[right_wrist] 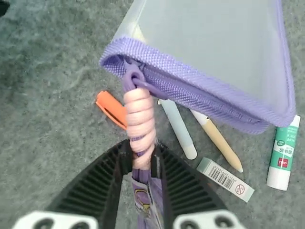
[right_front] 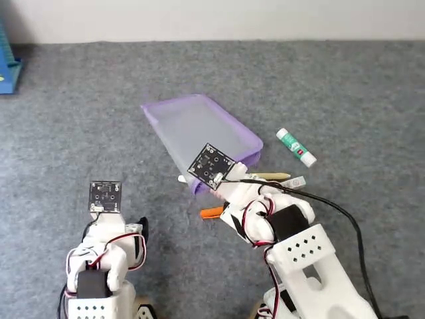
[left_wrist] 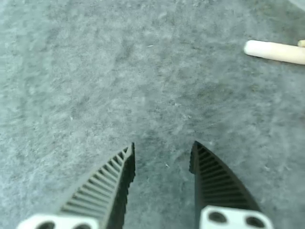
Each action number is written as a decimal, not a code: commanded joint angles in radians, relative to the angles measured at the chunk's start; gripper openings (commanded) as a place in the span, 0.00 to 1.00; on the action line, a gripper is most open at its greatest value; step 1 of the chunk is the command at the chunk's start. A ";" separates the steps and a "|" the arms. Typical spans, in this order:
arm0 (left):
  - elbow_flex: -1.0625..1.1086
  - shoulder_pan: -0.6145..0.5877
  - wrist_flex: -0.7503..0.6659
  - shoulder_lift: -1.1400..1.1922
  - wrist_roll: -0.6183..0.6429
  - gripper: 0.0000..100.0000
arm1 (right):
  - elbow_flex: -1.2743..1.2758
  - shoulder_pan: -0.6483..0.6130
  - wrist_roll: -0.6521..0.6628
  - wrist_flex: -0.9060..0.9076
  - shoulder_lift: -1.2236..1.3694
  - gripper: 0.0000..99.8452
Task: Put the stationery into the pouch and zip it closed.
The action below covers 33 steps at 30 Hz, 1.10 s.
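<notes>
Right claw (right_wrist: pixel 142 145) gripping zipper pull (right_wrist: pixel 139 114); left claw (left_wrist: pixel 163 144) spread; grey carpet (right_front: pixel 66 100), pale wall (right_front: pixel 199 20)

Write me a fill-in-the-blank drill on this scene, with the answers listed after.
The coiled zipper pull held by the right gripper is ____ in colour.
The left gripper hangs over the grey carpet, jaws ____.
The pouch has fabric edging coloured ____.
Missing words: pink; open; purple.
</notes>
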 commanded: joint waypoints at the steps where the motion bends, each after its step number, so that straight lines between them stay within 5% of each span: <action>1: -0.019 0.014 -0.015 -0.012 -0.006 0.19 | -0.061 0.015 -0.009 0.048 -0.027 0.01; 12: -0.061 0.117 -0.044 -0.012 -0.150 0.19 | -0.163 0.015 -0.006 0.088 -0.024 0.01; 22: -0.180 0.140 -0.157 -0.012 -0.011 0.19 | -0.198 0.008 -0.011 0.117 -0.024 0.01; 33: -0.260 0.402 -0.249 -0.011 0.121 0.19 | -0.252 0.007 -0.006 0.119 -0.024 0.01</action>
